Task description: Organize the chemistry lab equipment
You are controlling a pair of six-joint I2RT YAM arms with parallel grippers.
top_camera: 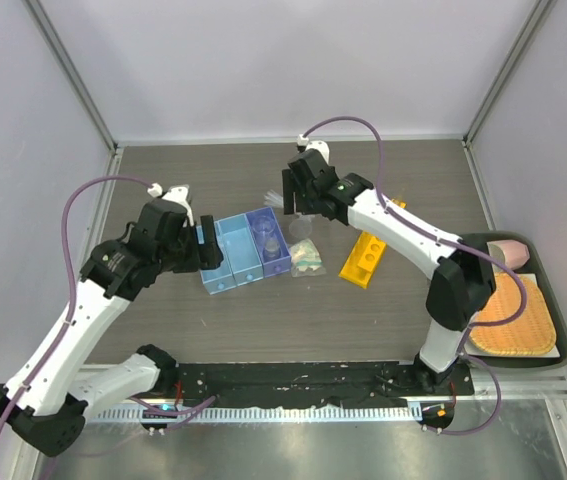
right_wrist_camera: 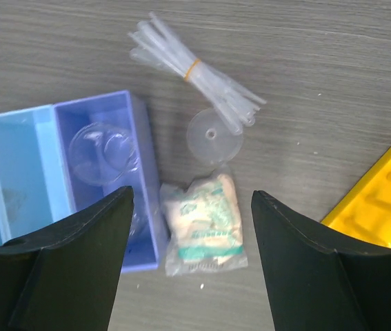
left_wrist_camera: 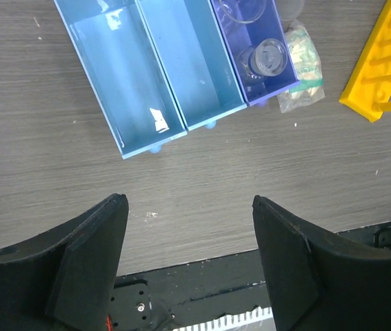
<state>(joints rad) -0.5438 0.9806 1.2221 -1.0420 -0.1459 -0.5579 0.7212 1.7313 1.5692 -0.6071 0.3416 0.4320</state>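
While hovering over the bare wood-grain table [left_wrist_camera: 43,172], grasps nothing with the left hand [left_wrist_camera: 188,207], with its jaws spread wide and only tabletop between them. Likewise released on the other side: hangs the right hand [right_wrist_camera: 192,200] with jaws wide apart above the packet [right_wrist_camera: 202,224] of green-beige contents, without touching it. Just ahead of the left hand, a row of three narrow bins set side by side on the table: two light-blue bins [left_wrist_camera: 188,62] and, at the right end, a purple bin [left_wrist_camera: 250,89]. In the leftmost of the light-blue bins, nothing; in the purple bin, a tiny clear beaker [left_wrist_camera: 267,56] standing upright and a second rounded clear vessel [right_wrist_camera: 98,152] behind it. Just beside the purple bin's right wall, flat on the table, the packet. Past the packet, a clear round funnel-like piece [right_wrist_camera: 212,134], and touching its rim a bundle of thin clear tubes [right_wrist_camera: 174,58] bound with a yellow band. To the right of the packet and apart from it, flat on the table, the long yellow rack [right_wrist_camera: 381,207] with its holes facing up. Far off at the table's right edge, a dark tray [top_camera: 563,325] bearing an orange woven mat [top_camera: 511,315] and a pink cup [top_camera: 511,252].
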